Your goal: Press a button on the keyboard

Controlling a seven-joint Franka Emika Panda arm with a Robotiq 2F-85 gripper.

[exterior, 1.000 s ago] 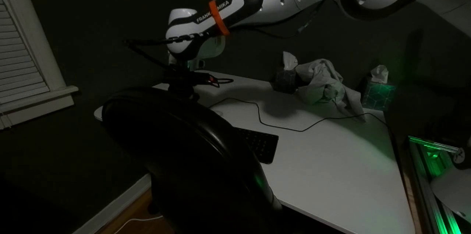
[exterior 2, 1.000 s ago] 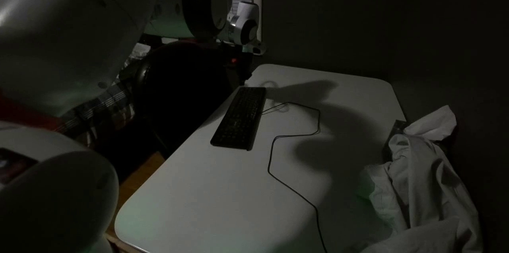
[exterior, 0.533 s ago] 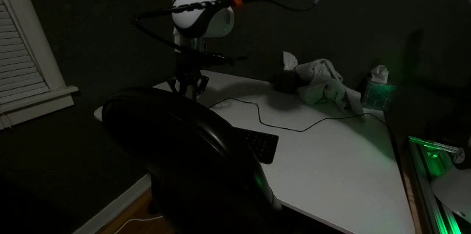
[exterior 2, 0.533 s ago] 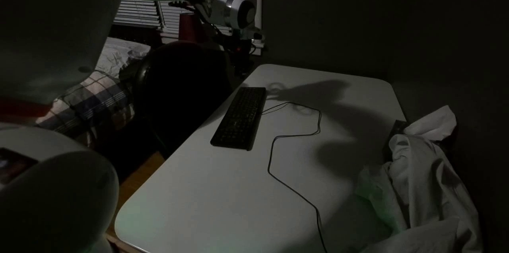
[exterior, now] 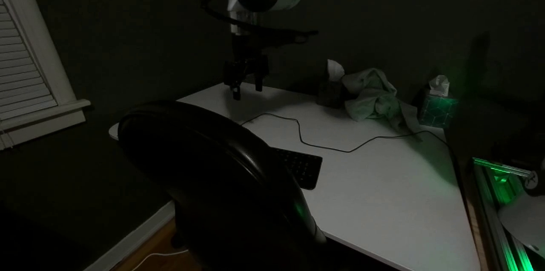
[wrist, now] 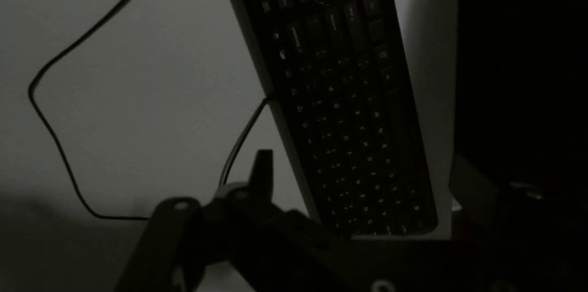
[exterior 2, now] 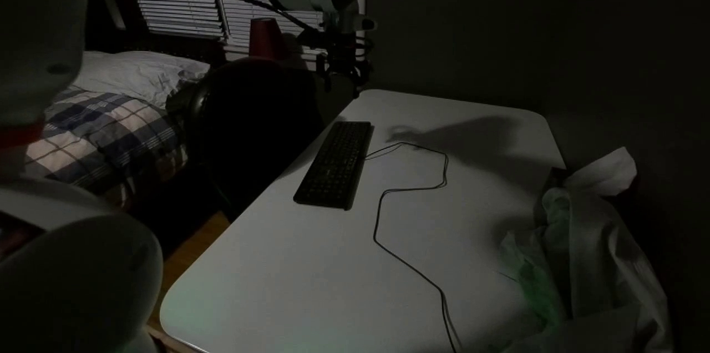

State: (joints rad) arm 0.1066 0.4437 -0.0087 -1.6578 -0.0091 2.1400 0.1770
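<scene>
A black keyboard (exterior 2: 335, 164) lies along the near edge of the white table (exterior 2: 310, 264). In the wrist view, the keyboard (wrist: 353, 113) runs diagonally, its lettered buttons dimly readable. The chair back hides much of the keyboard (exterior: 303, 169) in an exterior view. My gripper (exterior: 248, 89) hangs fingers down, well above the tabletop, its two fingers spread apart. From the opposite angle, the gripper (exterior 2: 341, 87) is up past the keyboard's far end, touching nothing. One finger (wrist: 262, 168) shows over the table beside the keyboard in the wrist view; nothing is held.
A dark chair (exterior: 213, 168) stands against the table's near side. A thin cable (exterior 2: 383, 214) winds across the tabletop. At the back are a crumpled cloth (exterior: 374, 96) and tissue boxes, one dark (exterior: 330, 93) and one lit green (exterior: 438, 110). The room is very dim.
My arm has risen from behind the chair back and shifted rightward in an exterior view. The fingers have spread from close together to wide apart. The keyboard has not moved.
</scene>
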